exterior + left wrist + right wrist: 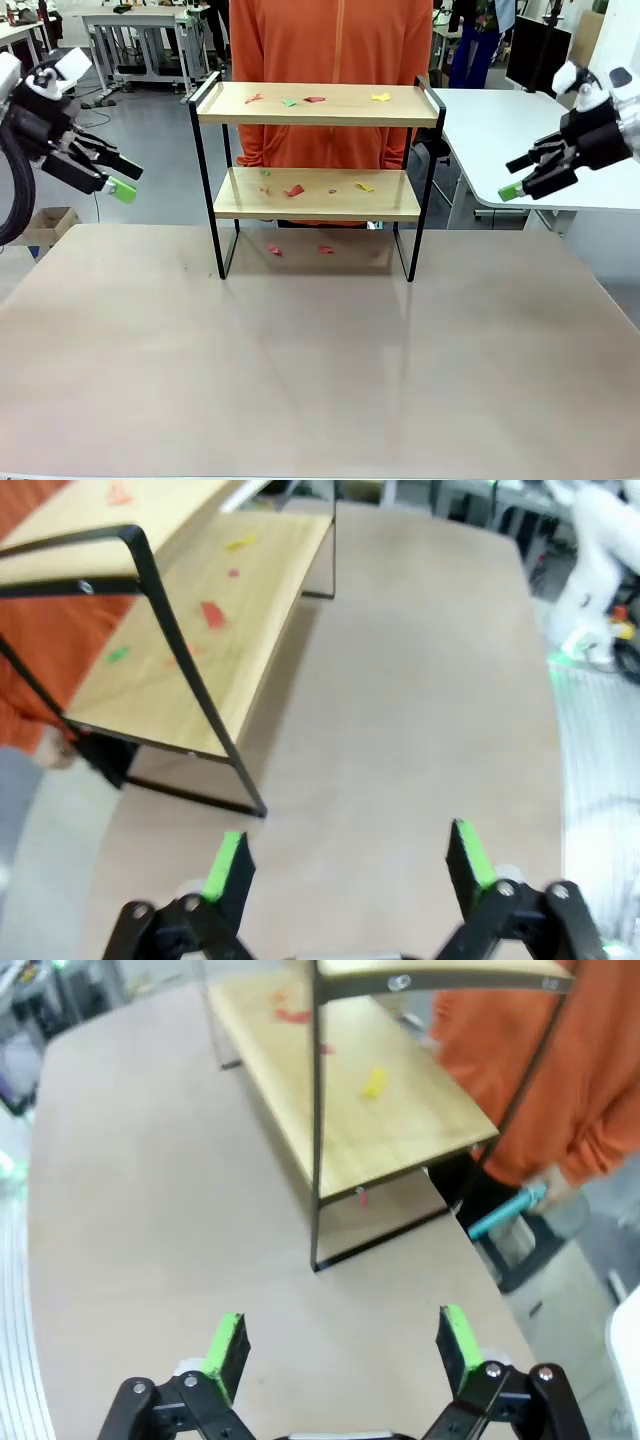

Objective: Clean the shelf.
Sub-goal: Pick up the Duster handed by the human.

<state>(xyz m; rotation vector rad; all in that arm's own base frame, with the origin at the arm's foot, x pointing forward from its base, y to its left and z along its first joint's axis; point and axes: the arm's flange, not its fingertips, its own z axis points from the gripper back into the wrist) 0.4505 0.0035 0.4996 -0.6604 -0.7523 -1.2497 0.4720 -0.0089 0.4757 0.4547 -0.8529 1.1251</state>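
shelf [330,118]: upper centre, far side of desk [300,380], long axis left–right, paper scraps [294,190] on both boards | left hand [127,179]: left edge, wide, empty | right hand [511,178]: right edge, wide, empty | each faces one end, about equally near

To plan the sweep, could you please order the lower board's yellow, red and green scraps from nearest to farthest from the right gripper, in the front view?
From the right gripper:
1. Yellow paper-like scrap, right of middle.
2. Red paper-like scrap, left of middle.
3. Green paper-like scrap, farthest left.
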